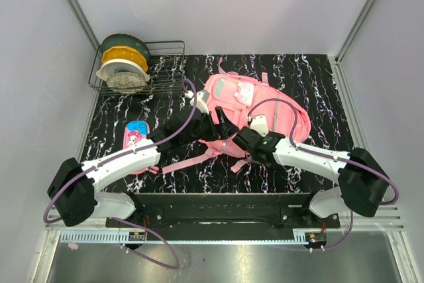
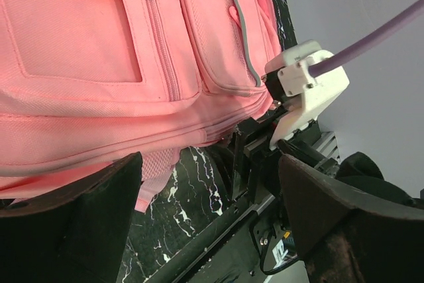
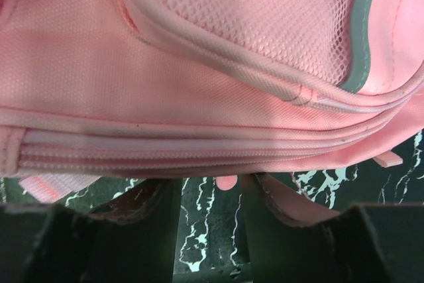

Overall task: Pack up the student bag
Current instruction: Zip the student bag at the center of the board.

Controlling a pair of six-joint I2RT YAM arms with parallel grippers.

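The left gripper [image 2: 209, 180] is spread wide with nothing between its fingers, hovering just beside the near left side of the student bag [image 1: 232, 94]. The right gripper [image 3: 211, 193] stands partway apart, its tips at the bag's zipped edge with a small pink tab [image 3: 226, 181] at the gap; whether it pinches anything cannot be told. The black, white-veined table [image 1: 318, 84] sits between pale grey walls [image 1: 232, 4], with a wire rack [image 1: 165, 64] of dishes [image 1: 122, 61] at its far left corner. The bag lies flat mid-table, pink, with zipped pockets, mesh and grey piping.
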